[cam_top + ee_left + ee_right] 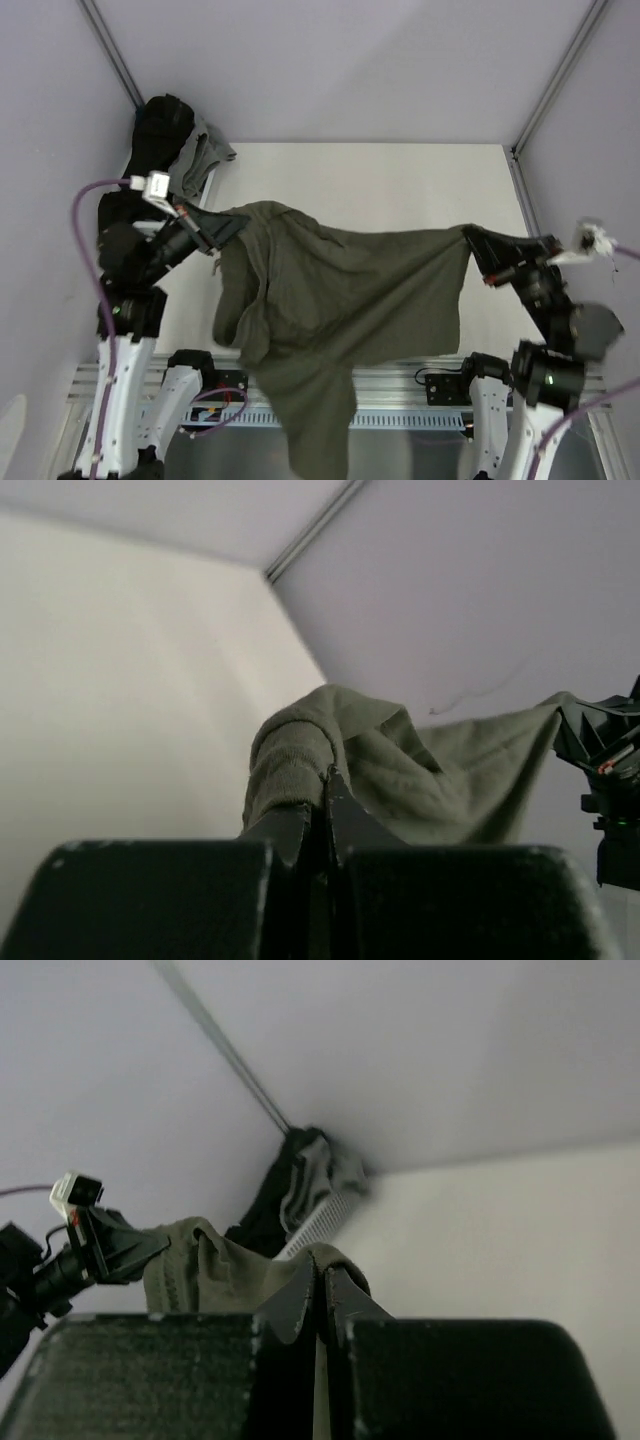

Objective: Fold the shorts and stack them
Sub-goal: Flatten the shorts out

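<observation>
The olive-green shorts hang stretched in the air between both arms, above the table; one leg droops over the near edge. My left gripper is shut on the left corner of the shorts, jaws pressed together on a fold of fabric. My right gripper is shut on the right corner of the shorts; its jaws pinch the cloth edge. In the left wrist view the right gripper shows at the far end of the cloth.
A pile of dark and grey garments lies in a white basket at the back left corner; it also shows in the right wrist view. The white table is walled by pale panels on three sides.
</observation>
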`<state>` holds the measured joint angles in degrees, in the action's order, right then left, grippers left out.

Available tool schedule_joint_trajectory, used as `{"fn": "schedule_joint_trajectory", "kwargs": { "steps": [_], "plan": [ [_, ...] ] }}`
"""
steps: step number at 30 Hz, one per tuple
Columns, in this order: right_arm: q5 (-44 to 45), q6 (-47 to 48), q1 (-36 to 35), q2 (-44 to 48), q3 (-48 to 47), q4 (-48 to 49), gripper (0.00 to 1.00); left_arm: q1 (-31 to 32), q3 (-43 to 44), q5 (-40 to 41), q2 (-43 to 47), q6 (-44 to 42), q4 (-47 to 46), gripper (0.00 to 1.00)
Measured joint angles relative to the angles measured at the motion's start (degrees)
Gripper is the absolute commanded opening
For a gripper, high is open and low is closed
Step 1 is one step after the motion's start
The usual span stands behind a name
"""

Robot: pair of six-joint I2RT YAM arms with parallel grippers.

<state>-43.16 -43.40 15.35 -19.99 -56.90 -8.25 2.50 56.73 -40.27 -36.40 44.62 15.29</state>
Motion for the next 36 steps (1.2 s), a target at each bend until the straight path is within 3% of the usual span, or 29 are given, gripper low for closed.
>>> {"fn": "schedule_joint_trajectory", "kwargs": {
  "steps": [7,14,20,30,33,34,36],
  "plan": [
    [5.11,-5.07,-1.55,-15.58,24.24,6.34,0.00,-0.02,-19.71,3.43,-13.70,1.29,-13.62,0.00],
    [13.84,-5.35,-10.80,-43.04,26.99,20.24,0.00,0.50,-21.90,3.76,-42.01,6.43,-37.68,0.01],
    [16.39,-5.38,-11.43,-62.62,18.69,30.38,0.00,0.63,-11.67,1.18,-61.94,11.37,-50.73,0.01],
    [15.10,-4.39,-11.08,-86.16,-5.40,38.12,0.00,0.61,5.88,1.90,-71.82,10.95,-52.02,0.04],
    [13.99,-4.79,-10.88,-95.36,-13.97,38.60,0.00,0.61,11.76,3.32,-76.46,9.84,-49.70,0.17],
    [13.73,-4.87,-10.88,-98.12,-16.44,38.69,0.00,0.61,13.55,4.04,-78.18,9.44,-48.94,0.29],
    [13.55,-5.05,-10.88,-103.12,-20.81,38.51,0.16,0.57,16.33,4.98,-80.91,8.85,-47.58,0.44]
  ]
}}
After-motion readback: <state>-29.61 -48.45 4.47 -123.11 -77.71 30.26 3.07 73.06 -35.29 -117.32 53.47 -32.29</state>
